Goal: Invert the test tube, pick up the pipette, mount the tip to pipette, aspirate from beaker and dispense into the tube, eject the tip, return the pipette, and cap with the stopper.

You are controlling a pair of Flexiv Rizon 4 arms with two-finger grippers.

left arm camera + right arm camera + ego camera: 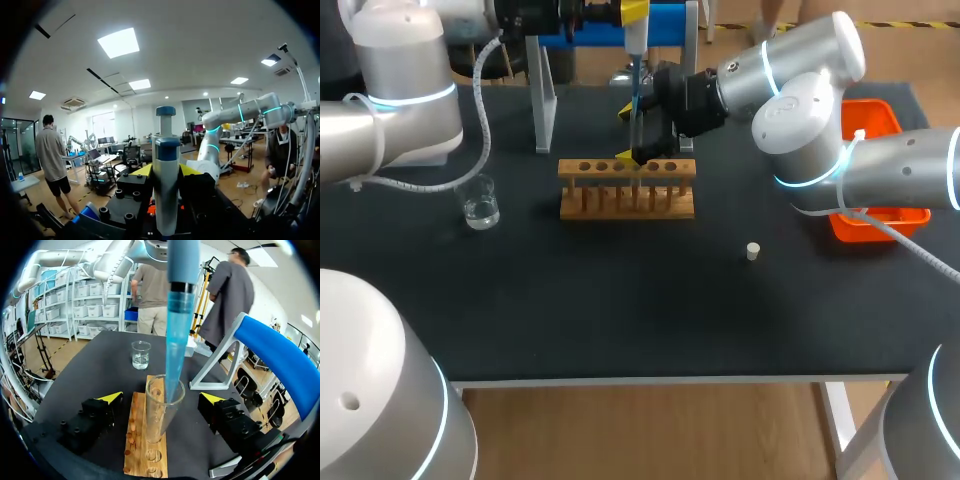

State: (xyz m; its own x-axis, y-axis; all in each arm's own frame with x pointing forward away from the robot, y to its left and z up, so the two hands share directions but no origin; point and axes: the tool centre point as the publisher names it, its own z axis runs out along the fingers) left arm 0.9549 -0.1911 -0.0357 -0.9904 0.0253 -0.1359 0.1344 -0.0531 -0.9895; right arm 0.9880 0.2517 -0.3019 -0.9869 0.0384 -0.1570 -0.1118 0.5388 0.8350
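The left gripper (166, 171) is clenched round the pipette (166, 200), and its blue tip (175, 335) dips just inside the mouth of the test tube (161, 415). The tube stands in the wooden rack (136, 440), directly ahead of the right gripper (161, 397), whose fingers are spread to either side without touching the glass. With nothing steadying the tube, I'd worry that any sideways drift of the tip could catch the rim, rocking the tube or sending liquid down its outside.
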